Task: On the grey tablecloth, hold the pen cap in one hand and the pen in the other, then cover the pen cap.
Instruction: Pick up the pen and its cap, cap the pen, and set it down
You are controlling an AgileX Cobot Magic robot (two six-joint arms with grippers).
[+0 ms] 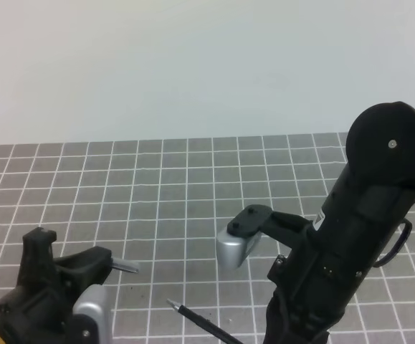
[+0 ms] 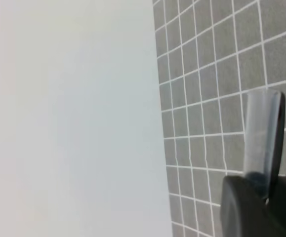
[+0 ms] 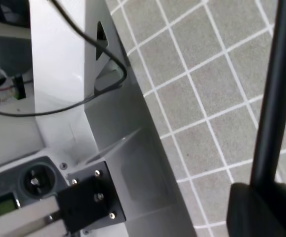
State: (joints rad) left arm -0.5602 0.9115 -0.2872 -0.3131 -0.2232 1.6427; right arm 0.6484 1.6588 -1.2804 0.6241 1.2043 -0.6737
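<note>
The grey tablecloth (image 1: 193, 186) with its white grid covers the table. At the lower left, my left gripper (image 1: 105, 264) is shut on the pen cap (image 1: 126, 266), whose silvery end pokes out to the right. In the left wrist view the cap (image 2: 263, 138) stands up from the dark fingers (image 2: 246, 207). The thin black pen (image 1: 200, 322) juts left from under my right arm, its fine tip (image 1: 170, 304) a little below and right of the cap. In the right wrist view my right gripper (image 3: 261, 197) is shut on the pen (image 3: 277, 89). That gripper is hidden in the high view.
My bulky black right arm (image 1: 365, 229) fills the right of the high view, with its silver camera housing (image 1: 234, 245) sticking out left. A metal stand (image 3: 113, 148) with cables (image 3: 83, 98) borders the cloth in the right wrist view. A pale wall (image 1: 193, 64) lies beyond the cloth.
</note>
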